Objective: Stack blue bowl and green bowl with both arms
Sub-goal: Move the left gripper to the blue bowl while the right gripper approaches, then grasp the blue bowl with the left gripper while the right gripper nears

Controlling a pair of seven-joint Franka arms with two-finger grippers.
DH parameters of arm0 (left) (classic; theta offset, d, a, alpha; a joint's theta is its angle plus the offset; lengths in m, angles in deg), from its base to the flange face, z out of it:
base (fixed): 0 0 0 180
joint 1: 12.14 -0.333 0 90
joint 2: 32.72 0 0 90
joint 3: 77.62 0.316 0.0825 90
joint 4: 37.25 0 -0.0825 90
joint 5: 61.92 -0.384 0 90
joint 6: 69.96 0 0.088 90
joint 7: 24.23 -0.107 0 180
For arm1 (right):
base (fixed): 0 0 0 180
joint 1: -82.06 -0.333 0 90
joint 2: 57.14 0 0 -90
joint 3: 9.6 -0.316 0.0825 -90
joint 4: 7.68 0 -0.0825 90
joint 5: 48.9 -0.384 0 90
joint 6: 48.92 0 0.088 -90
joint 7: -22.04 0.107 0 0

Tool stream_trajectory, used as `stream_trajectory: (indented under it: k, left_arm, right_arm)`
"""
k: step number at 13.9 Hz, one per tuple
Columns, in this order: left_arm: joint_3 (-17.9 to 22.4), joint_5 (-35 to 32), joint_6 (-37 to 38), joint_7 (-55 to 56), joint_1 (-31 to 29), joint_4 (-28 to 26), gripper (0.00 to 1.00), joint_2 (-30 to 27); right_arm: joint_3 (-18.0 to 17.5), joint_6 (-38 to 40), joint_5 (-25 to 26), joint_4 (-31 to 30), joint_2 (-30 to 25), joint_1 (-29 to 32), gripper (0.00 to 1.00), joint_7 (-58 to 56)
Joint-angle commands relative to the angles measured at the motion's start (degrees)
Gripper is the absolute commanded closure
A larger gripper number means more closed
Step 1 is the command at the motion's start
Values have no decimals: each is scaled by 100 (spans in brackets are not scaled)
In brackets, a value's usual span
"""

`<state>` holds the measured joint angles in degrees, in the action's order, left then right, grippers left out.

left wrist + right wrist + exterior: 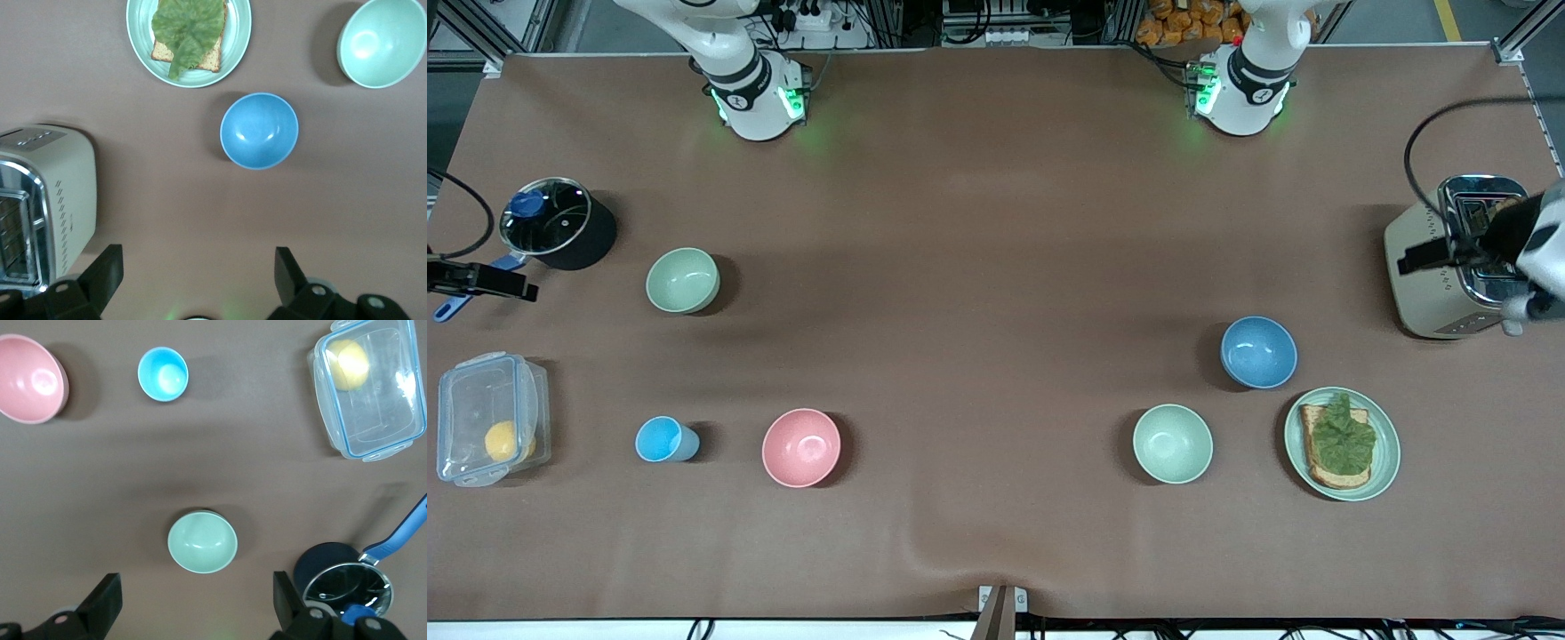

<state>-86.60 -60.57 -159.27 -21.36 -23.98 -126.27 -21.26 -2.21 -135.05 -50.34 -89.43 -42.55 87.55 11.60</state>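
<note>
The blue bowl (pixel 1258 352) stands upright toward the left arm's end of the table, beside the toaster; it also shows in the left wrist view (pixel 259 130). The green bowl (pixel 682 280) stands upright toward the right arm's end, beside a pot; it also shows in the right wrist view (pixel 202 542). My left gripper (pixel 198 267) is open and empty, high up over the toaster's edge. My right gripper (pixel 197 590) is open and empty, high up over the table's edge by the pot's handle. Neither gripper touches a bowl.
A paler mint bowl (pixel 1172 443) and a green plate with toast and lettuce (pixel 1383 462) lie nearer the front camera than the blue bowl. A toaster (pixel 1427 293), lidded pot (pixel 556 222), clear box with a lemon (pixel 489 418), light-blue cup (pixel 663 439) and pink bowl (pixel 801 447) also stand here.
</note>
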Motion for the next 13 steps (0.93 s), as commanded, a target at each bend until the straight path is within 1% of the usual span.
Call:
stream_trajectory:
  k: [1, 2, 4, 5, 8, 10, 11, 12, 13]
  left_arm:
    - [-43, -47, -226, 47, 50, 157, 0, 583]
    - [-43, -82, -349, -5, 50, 297, 0, 777]
    - [-43, -135, -498, 73, 67, 359, 0, 1032]
    - [-43, -135, -621, 73, 76, 360, 0, 1156]
    - [-86, -135, -666, 73, 94, 351, 0, 1542]
    - [-78, -179, -893, 64, 269, 325, 0, 1876]
    - [-87, -275, -1008, 73, 287, 263, 0, 1938]
    - [-95, -346, -1061, 73, 305, 202, 0, 2052]
    - [-95, -355, -1218, 73, 375, 158, 0, 2166]
  right_arm:
    - [-36, 44, 3, 11, 192, 154, 0, -450]
    - [-44, 9, -15, -15, 262, 259, 0, -519]
    - [-53, -26, -120, -147, 465, 497, 0, -870]
    - [-53, -192, -207, -304, 491, 585, 0, -898]
    - [-53, -675, -278, -901, 483, 874, 0, -898]
    - [-62, -887, -401, -1157, 465, 998, 0, -1020]
    - [-53, -1044, -428, -1306, 448, 1033, 0, -1343]
    - [-53, -1376, -437, -1586, 422, 1103, 0, -1686]
    - [-62, -1754, -437, -1859, 430, 1322, 0, -1994]
